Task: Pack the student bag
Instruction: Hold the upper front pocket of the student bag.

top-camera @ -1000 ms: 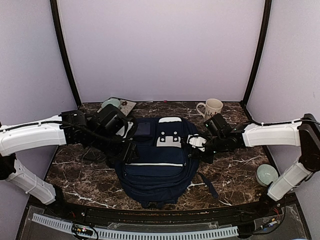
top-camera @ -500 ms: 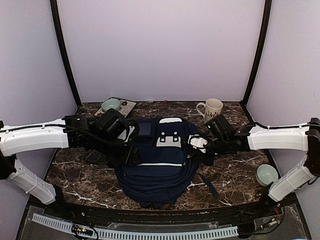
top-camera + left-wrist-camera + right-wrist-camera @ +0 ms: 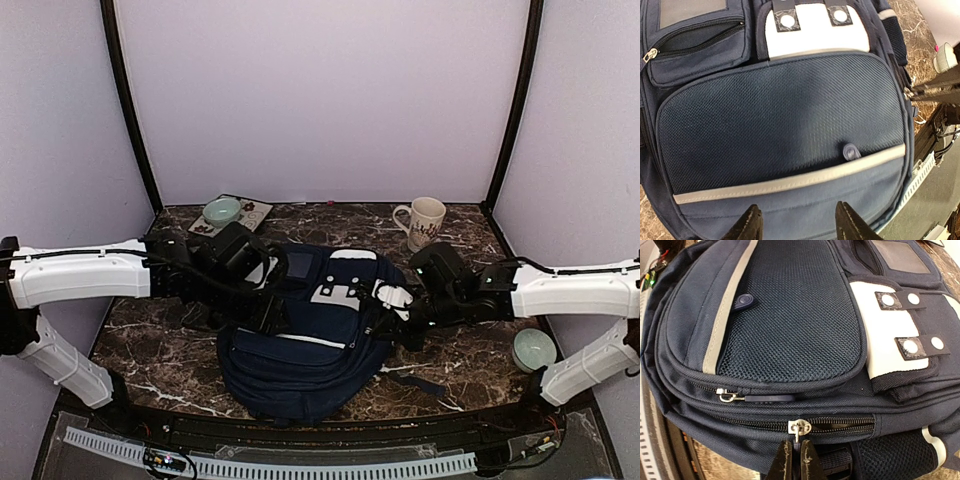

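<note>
The student bag (image 3: 300, 350) is a navy backpack with a white stripe, lying face up and slightly askew in the middle of the table. My left gripper (image 3: 268, 315) is at its left side. In the left wrist view it (image 3: 799, 225) is open and empty over the bag's lower front panel (image 3: 790, 200). My right gripper (image 3: 388, 322) is at the bag's right side. In the right wrist view it (image 3: 795, 457) is shut on the pull tab of the main zip's slider (image 3: 799, 427). The zip gapes open to the right of the slider.
A cream mug (image 3: 424, 218) stands at the back right. A green bowl (image 3: 221, 210) sits by a flat tray (image 3: 252, 213) at the back left. Another green bowl (image 3: 533, 348) sits at the right edge. A dark strap (image 3: 415, 382) trails from the bag.
My right gripper has moved toward the near edge along the bag's side. The bag has shifted and turned, its bottom swinging left and nearer.
</note>
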